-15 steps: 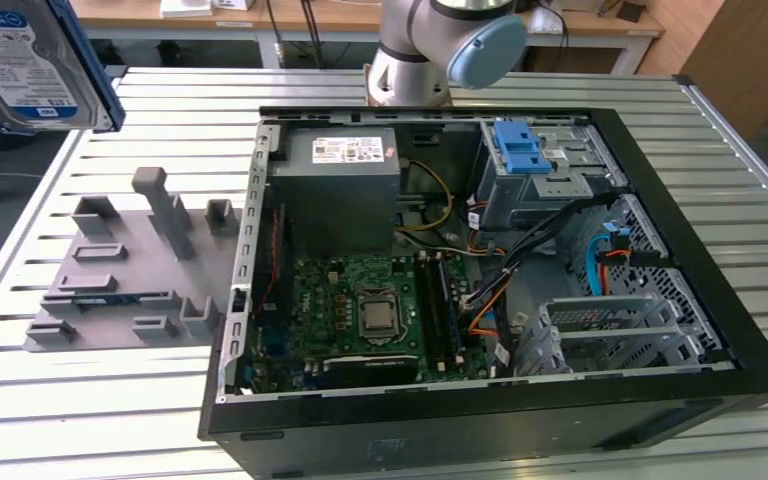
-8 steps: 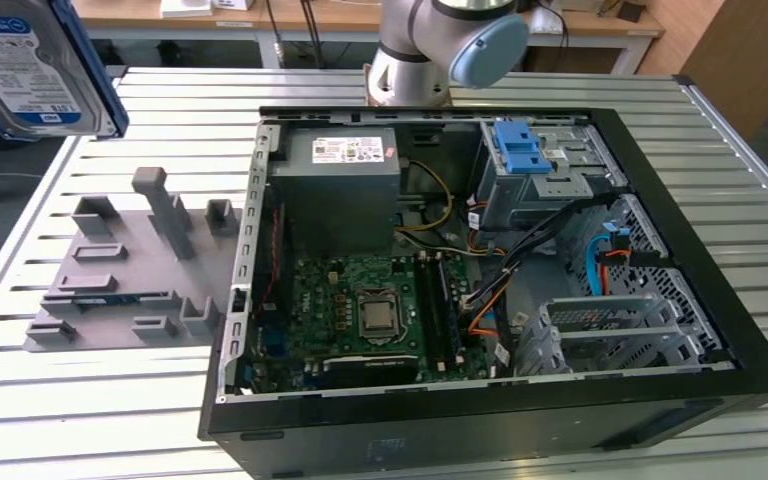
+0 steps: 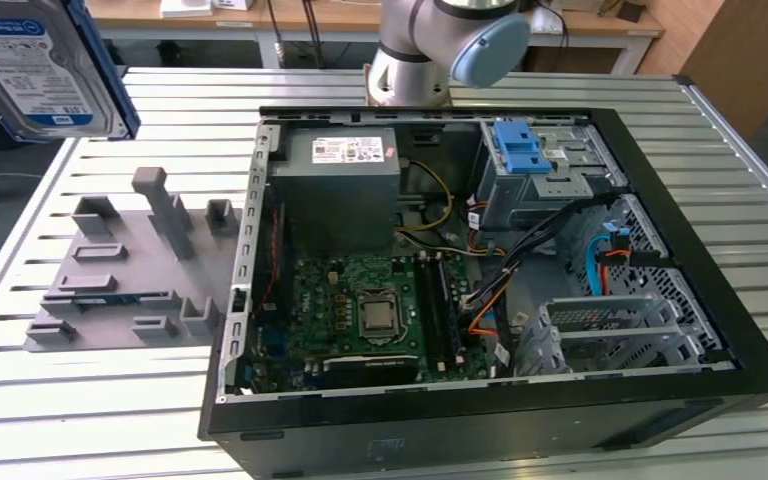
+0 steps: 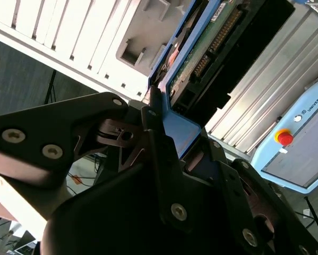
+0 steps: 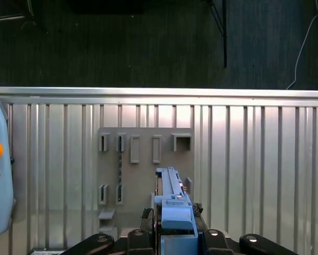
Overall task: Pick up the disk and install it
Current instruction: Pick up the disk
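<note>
Above the slatted table [image 3: 77, 400], at the exterior view's far left, the disk [image 3: 44, 65] hangs clear of every surface, label outward; in the second wrist view the gripper [image 4: 177, 130] pinches the disk's blue carrier, fingers [image 4: 157, 143] pressed against either side; a grey fixture [image 3: 131, 270] lies on the table; right of it the open computer case [image 3: 704, 200] holds a power supply box [image 3: 344, 185], a motherboard [image 3: 364, 310] and, far right, a blue-latched drive cage [image 3: 531, 165].
</note>
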